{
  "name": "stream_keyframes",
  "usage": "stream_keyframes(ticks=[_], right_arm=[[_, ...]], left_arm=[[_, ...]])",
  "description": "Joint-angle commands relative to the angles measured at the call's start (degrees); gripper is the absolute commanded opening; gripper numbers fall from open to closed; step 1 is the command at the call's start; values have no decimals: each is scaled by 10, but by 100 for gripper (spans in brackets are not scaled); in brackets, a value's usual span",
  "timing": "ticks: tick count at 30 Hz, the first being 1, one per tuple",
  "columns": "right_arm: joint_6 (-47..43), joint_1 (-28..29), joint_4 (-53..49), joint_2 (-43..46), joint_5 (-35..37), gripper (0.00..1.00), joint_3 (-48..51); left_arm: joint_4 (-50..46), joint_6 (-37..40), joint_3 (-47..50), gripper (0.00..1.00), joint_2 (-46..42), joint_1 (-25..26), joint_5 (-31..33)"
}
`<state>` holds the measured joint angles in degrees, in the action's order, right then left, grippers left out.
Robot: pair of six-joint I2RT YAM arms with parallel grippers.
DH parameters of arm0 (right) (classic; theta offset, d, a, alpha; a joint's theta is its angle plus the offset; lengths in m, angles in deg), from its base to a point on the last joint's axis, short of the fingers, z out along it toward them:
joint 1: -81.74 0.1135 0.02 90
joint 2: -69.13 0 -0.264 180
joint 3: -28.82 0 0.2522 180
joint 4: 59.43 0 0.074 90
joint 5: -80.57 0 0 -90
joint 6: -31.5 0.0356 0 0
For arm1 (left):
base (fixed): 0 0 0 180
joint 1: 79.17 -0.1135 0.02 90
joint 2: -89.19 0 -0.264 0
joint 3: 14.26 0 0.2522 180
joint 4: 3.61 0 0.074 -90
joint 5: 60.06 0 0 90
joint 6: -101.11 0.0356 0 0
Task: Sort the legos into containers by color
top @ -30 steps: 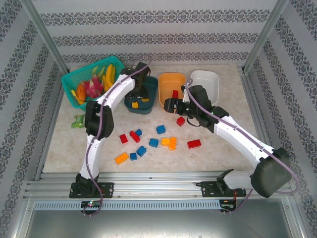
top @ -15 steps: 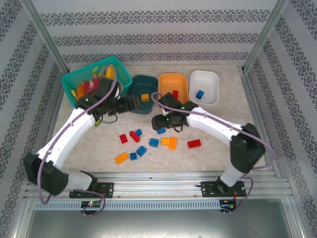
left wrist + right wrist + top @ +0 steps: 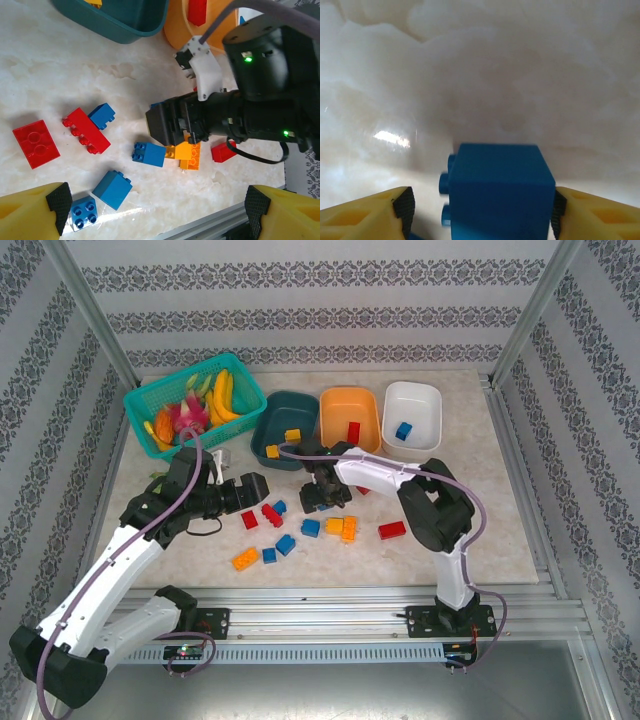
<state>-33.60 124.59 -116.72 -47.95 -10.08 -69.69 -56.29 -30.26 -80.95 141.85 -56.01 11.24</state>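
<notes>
Bare marble table (image 3: 480,510) from 3 to 5 o'clock, clear strip along the near edge at 6, loose legos (image 3: 311,528) cluttering the centre, right arm (image 3: 375,472) lying low across them, left gripper (image 3: 258,490) at 9, teal tub (image 3: 290,410), orange tub (image 3: 345,402) and white tub (image 3: 420,400) walling 12 to 1, fruit basket (image 3: 134,400) at 10.

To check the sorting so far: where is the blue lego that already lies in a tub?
In the top view, the blue lego lies inside the white tub, the rightmost of the three tubs at the back, just right of the orange tub.
</notes>
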Motion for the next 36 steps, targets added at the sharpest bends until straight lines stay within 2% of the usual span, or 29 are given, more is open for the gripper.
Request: stream_keyframes(ticks=[1, 10, 16, 19, 23, 29, 36], right_arm=[[-15, -7, -21, -28, 20, 67, -31], [-16, -18, -19, -12, 34, 39, -32], [-17, -52, -38, 93, 52, 38, -23], [-19, -102, -44, 148, 53, 38, -11], [-31, -199, -47, 182, 36, 38, -6], [-41, -316, -51, 133, -7, 38, -55], [-58, -376, -66, 10, -53, 38, -151]], left_arm=[[11, -11, 0, 91, -5, 5, -4], [20, -16, 2, 91, -9, 5, -10], [58, -12, -36, 90, 33, 17, -25], [82, -2, -83, 90, 85, 36, -29], [123, -2, -148, 90, 164, 58, -37], [165, 2, -228, 89, 271, 82, -49], [174, 12, -310, 89, 363, 99, -59]])
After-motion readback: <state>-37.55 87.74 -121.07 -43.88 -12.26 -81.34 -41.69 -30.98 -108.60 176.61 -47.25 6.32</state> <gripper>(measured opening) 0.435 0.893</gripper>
